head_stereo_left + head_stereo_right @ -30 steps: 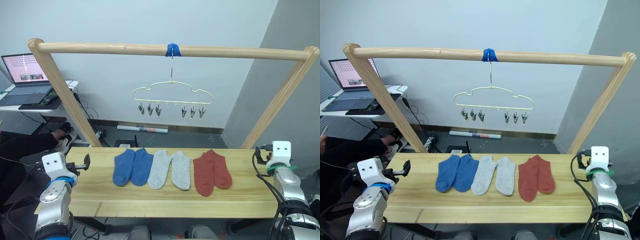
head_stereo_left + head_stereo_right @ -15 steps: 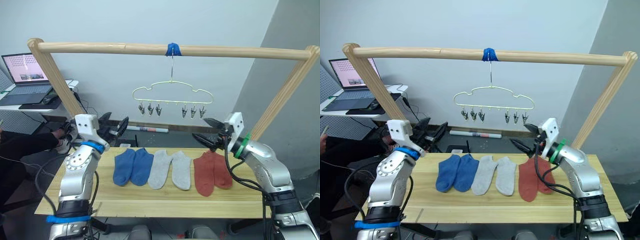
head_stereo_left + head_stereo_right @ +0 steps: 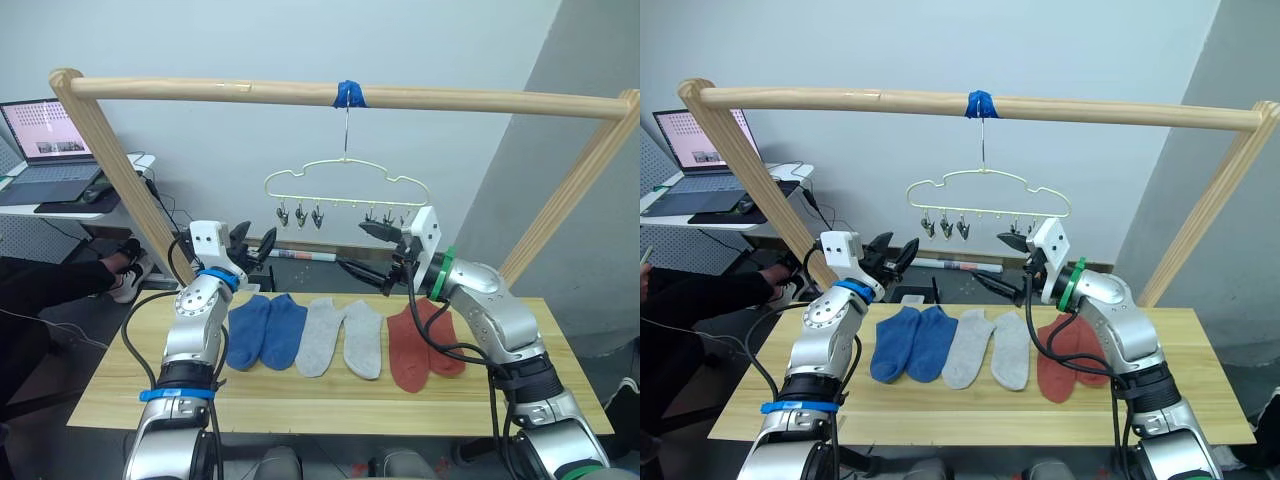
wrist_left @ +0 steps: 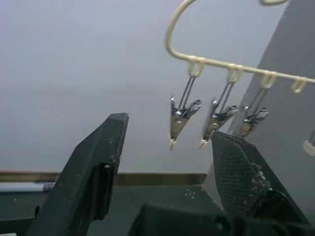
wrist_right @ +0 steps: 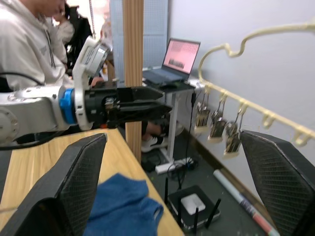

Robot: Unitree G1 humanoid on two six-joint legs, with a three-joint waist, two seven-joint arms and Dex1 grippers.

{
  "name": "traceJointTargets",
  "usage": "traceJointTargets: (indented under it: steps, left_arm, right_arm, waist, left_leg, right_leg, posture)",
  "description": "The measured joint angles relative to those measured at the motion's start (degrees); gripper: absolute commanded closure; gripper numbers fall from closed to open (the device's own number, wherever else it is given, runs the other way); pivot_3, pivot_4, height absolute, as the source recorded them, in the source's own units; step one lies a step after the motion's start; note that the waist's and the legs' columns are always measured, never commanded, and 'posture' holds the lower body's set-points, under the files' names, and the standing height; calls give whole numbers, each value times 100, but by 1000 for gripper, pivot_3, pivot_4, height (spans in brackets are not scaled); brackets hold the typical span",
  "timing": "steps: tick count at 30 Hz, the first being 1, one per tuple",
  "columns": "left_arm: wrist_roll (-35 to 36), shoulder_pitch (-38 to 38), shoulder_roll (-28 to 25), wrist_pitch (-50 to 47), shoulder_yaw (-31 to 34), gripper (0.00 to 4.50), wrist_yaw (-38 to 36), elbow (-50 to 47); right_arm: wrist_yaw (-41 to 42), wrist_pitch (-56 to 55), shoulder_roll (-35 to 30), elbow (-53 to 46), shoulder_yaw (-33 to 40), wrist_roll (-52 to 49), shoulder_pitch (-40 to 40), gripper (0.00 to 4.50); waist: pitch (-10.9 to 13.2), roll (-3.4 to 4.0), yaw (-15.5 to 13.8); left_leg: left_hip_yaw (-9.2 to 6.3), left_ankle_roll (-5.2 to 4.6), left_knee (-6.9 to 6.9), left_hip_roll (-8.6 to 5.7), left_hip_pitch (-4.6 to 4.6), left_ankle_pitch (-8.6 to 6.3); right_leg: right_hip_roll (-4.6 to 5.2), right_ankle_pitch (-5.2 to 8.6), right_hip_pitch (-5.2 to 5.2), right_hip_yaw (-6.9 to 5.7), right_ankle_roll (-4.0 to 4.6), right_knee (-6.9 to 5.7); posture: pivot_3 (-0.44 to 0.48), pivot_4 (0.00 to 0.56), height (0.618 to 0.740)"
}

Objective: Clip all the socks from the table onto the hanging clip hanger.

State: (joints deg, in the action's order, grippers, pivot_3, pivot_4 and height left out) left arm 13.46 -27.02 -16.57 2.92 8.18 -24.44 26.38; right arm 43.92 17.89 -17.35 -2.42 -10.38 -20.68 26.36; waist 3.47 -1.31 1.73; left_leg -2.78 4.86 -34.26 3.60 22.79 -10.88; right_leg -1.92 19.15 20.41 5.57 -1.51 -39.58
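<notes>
table (image 3: 300,395) socks (image 3: 343,338) untouched, both pincers open, raised closer to clip hanger (image 3: 345,185)

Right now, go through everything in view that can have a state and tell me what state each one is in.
left gripper: jaws open, empty, raised above the table.
right gripper: jaws open, empty, raised below the clips.
blue socks: flat on the table, unclipped.
grey socks: flat on the table, unclipped.
red socks: flat on the table, unclipped.
clip hanger: hanging from the pole, clips empty.
laptop: open, screen lit.
</notes>
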Motion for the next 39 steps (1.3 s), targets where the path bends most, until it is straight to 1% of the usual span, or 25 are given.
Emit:
traceJointTargets:
  steps: [3, 6, 7, 13, 26, 39]
  left_arm:
    - [-55, -309, 13, 258, 0, 1512, -17, 444]
    - [-77, -584, 75, 490, -3, 2078, -115, 866]
    - [-85, -661, 106, 545, -4, 2379, -140, 990]
    - [-107, -759, 198, 731, -13, 2379, -234, 1353]
    - [-135, -920, 227, 783, -48, 2379, -326, 1519]
    - [-215, -1334, 227, 1017, -39, 2379, -197, 1892]
  right_arm:
    - [-21, -89, 105, 112, 1, 110, 84, 0]
    - [-52, -114, 189, 139, 21, 143, 187, 0]
    - [-56, -113, 204, 139, 22, 147, 188, 0]
    - [-82, -79, 205, 128, 27, 155, 175, 0]
    - [-245, 63, 205, -131, 31, 153, 3, 0]
    - [-226, 54, 289, -298, 36, 67, 8, 0]
  waist:
    - [28, 0, 0]
    - [47, 2, 3]
    - [52, 2, 4]
    - [90, 7, 12]
    - [247, 4, 21]
    - [369, -2, 28]
  left_leg:
    - [0, 0, 0, 0, 4, 0]
    - [-2, 0, 1, 0, 7, 0]
    - [-2, 0, 1, 0, 8, 0]
    - [-1, 0, 2, 1, 13, 0]
    - [-2, 0, 2, 1, 16, 0]
    - [-3, 1, 2, 1, 20, -1]
  right_leg:
    - [0, 0, 4, -1, -1, 1]
    - [0, 0, 4, -3, -1, 4]
    - [0, 0, 4, -3, -1, 6]
    - [0, 0, 9, -2, -1, 10]
    - [0, 0, 10, -2, -2, 10]
    - [0, 0, 13, -4, -2, 11]
  posture:
    - [13, 59, 740]
    - [4, 67, 740]
    - [3, 68, 740]
    - [-14, 85, 740]
    - [-23, 112, 740]
    - [-27, 117, 740]
